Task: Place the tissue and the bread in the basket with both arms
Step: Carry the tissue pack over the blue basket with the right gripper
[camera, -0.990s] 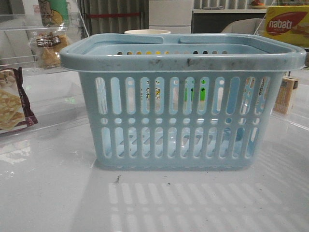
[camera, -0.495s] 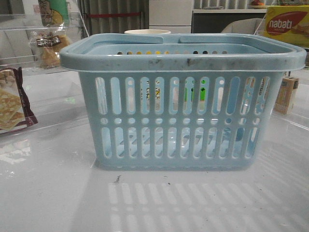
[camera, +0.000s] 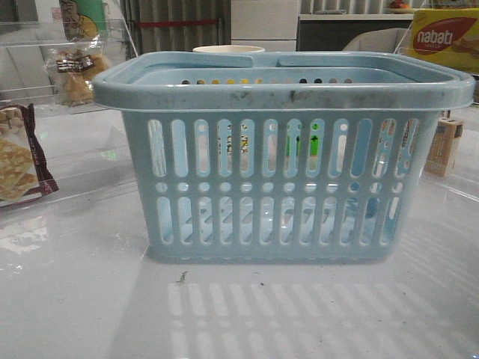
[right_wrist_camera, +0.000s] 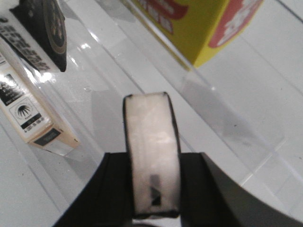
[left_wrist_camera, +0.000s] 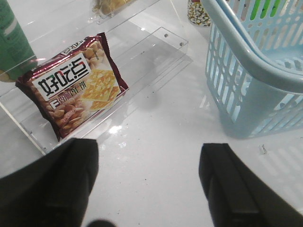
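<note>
- Right wrist view: the right fingers (right_wrist_camera: pixel 113 189) are clamped on a thin flat packet with dark edges, seen edge-on. I take it for the tissue (right_wrist_camera: pixel 151 151). It stands upright between them, clear of the table (right_wrist_camera: pixel 265 61).
- Beyond it lie the yellow box (right_wrist_camera: pixel 199 23) and small cartons (right_wrist_camera: pixel 28 113) on a clear shelf. The basket does not show in this view.
- To do this step well, keep the grip firm and lift the tissue above the thick rim. Carry it over the basket's middle and only then let go, since a thin packet can catch on the rim or a folded handle.
- Left wrist view: the left fingers (left_wrist_camera: pixel 236 189) are spread wide and hold nothing. They hang over bare table, with the cracker packet (left_wrist_camera: pixel 75 90) on one side and the basket (left_wrist_camera: pixel 246 61) on the other.
- The bread (camera: pixel 75 71) sits bagged on the clear shelf at the far left of the front view, behind the crackers. The left arm has to reach past the crackers and take the bag by its body rather than the loose plastic.
- Front view: the basket (camera: pixel 284 93) stands mid-table, and neither arm shows.
- Against half a second ago, the front view matches: the basket, bread and crackers lie as they did, and nothing new is inside the basket.
</note>
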`<state>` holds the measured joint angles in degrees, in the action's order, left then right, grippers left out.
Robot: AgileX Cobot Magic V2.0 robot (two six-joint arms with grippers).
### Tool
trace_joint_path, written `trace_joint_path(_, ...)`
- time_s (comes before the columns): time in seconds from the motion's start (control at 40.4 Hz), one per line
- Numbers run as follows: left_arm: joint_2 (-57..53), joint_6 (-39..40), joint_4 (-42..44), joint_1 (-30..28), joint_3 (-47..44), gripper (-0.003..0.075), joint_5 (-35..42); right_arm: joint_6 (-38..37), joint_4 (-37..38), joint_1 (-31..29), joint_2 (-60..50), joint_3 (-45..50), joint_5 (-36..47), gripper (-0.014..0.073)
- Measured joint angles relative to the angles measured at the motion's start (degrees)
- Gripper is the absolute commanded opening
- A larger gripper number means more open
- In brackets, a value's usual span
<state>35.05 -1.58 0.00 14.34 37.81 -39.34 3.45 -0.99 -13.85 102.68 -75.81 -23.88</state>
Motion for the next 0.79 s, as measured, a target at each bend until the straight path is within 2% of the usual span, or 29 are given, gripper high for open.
trace_joint_path(0.223,0.00,0.00,0.00,0.00,0.00,0.0507,0.00,0.00,0.00,0.00,-0.67,-0.24,-0.12,0.0243)
trace_joint_path(0.445,0.00,0.00,0.00,0.00,0.00,0.0507,0.10,0.00,0.00,1.83,-7.48,-0.24,-1.29,0.0243)
trace_joint_path(0.643,0.00,0.00,0.00,0.00,0.00,0.0507,0.10,0.00,0.00,7.22,-16.51,-0.24,-3.29,0.0243)
trace_joint_path(0.792,0.00,0.00,0.00,0.00,0.00,0.0507,0.10,0.00,0.00,14.88,-21.78,-0.36,-5.58,0.0243)
